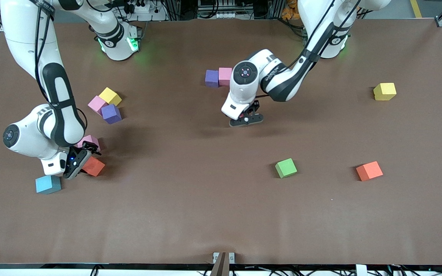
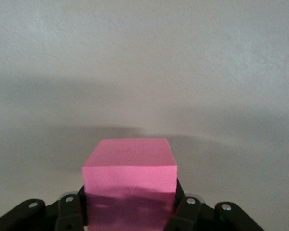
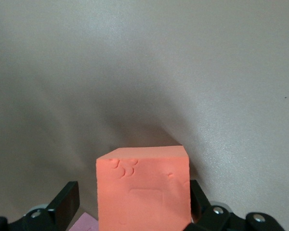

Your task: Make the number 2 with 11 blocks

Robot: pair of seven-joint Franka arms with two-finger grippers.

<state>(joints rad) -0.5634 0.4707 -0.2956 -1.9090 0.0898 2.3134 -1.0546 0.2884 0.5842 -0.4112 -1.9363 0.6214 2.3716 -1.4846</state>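
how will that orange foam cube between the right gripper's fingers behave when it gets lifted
The orange foam cube probably weighs little and gives under pressure: its face shows small dents. Flat sides suggest it won't roll. The right gripper stands open around it, and the matte surface should grip well once the gripper is shut.

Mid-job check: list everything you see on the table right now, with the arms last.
Pink blocks: four, pink; this one mid-table near the robots' bases, one in a cluster toward the right arm's end, one beside the right arm's wrist, one in the left claw.
Purple blocks: two, purple; one touching the mid-table pink, one in the cluster.
Orange blocks: two, orange; one at the right claw, one toward the left arm's end.
Light blue block: one, beside the right claw.
Green block: one, beside the lone orange.
Yellow cubes: two; one in the cluster, one toward the left arm's end.
Table: one, brown.
Left claw: shut on a pink block, mid-table.
Right claw: open around an orange block.
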